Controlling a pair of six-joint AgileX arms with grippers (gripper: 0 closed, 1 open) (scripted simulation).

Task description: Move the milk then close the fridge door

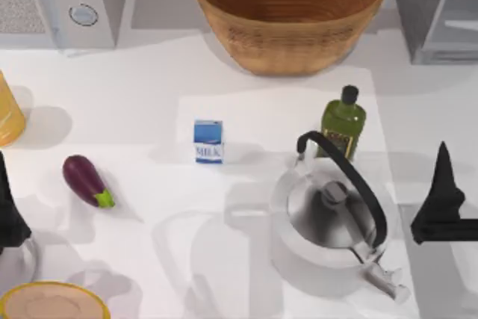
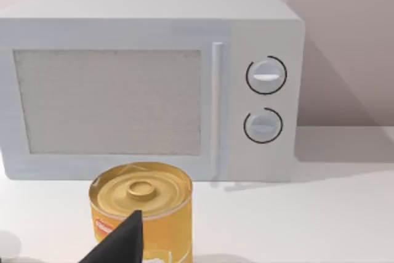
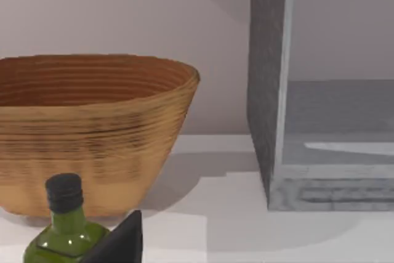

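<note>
nothing started yet: the milk [image 1: 208, 140] stands upright mid-table, at ten o'clock from the kettle [image 1: 334, 218]. the right gripper [image 1: 442, 203] hovers at the right edge, the left gripper [image 1: 9, 218] at the left; whether either is open i cannot tell. next, a reach to the carton, then the fridge door [image 3: 268, 78], which is open at the back right.

The top view looks down on the table [image 1: 149, 102] at a slant, the wicker basket [image 1: 290, 13] at its far edge. The left wrist view faces the microwave [image 2: 148, 84] closely and level. The right wrist view faces the basket [image 3: 92, 127] low, sharing it and the green bottle [image 3: 64, 232] with the top view.
</note>
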